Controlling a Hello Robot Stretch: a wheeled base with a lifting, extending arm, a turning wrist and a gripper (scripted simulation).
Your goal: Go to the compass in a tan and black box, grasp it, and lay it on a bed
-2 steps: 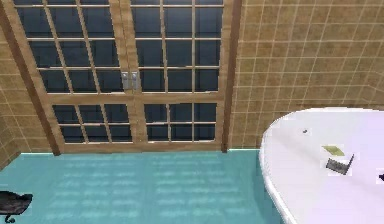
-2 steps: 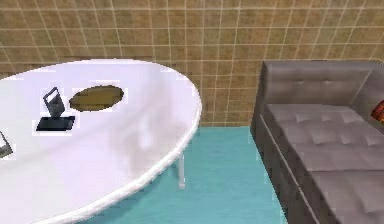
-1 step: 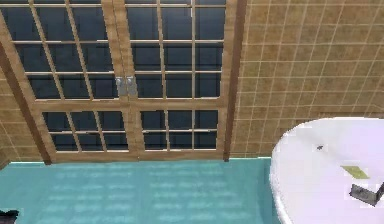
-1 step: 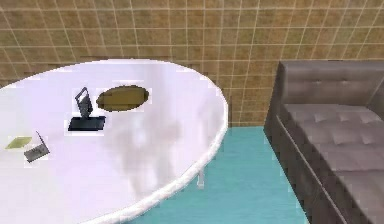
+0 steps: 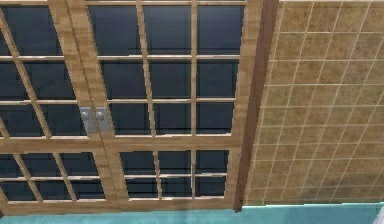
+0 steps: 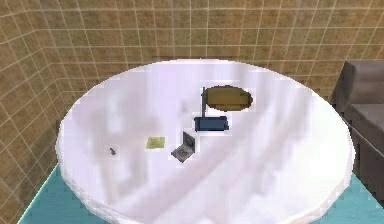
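- Wooden glass door (image 5: pixel 120 100) stands directly ahead; the robot seems parked sideways to the desk for reaching.
- Round white desk (image 6: pixel 290 170) carries the things.
- Small tan-and-dark box (image 6: pixel 183 151), probably the compass, lies near the desk's middle.
- State of the pincer: I cannot tell.

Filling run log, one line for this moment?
ahead: wood-framed dark-paned doors | side: round white table | on table: brown oval dish, tan-and-black box
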